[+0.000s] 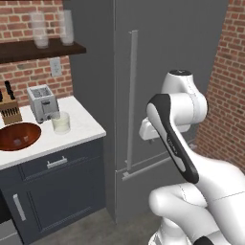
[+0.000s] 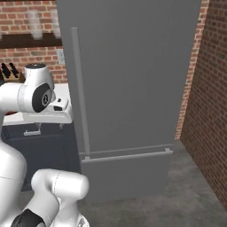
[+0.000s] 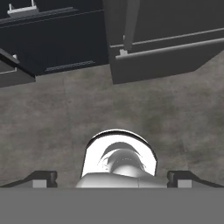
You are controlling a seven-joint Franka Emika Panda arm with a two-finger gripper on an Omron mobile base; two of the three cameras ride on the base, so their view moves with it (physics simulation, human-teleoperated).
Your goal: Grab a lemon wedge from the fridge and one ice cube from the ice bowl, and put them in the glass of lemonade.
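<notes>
The tall dark-grey fridge [image 1: 162, 72] [image 2: 133, 80] stands shut, its long light-grey bar handle [image 1: 131, 100] [image 2: 80, 88] on its left side. The lemon wedge is hidden behind the closed door. On the white counter sit the glass of lemonade [image 1: 61, 122] and, left of it, the reddish-brown ice bowl [image 1: 18, 136]; no ice cube can be made out in it. My gripper [image 3: 113, 179] is open and empty, pointing down at the floor in front of the fridge's lower drawer [image 3: 166, 48]. My hand [image 1: 148, 129] [image 2: 48, 116] hovers left of the handle, apart from it.
A toaster [image 1: 42, 103] and a knife block [image 1: 9, 110] stand behind the bowl. Tall frosted glasses [image 1: 40, 28] sit on a dark shelf above. Dark cabinets [image 1: 57, 191] lie under the counter. A brick wall [image 2: 208, 111] closes in right of the fridge.
</notes>
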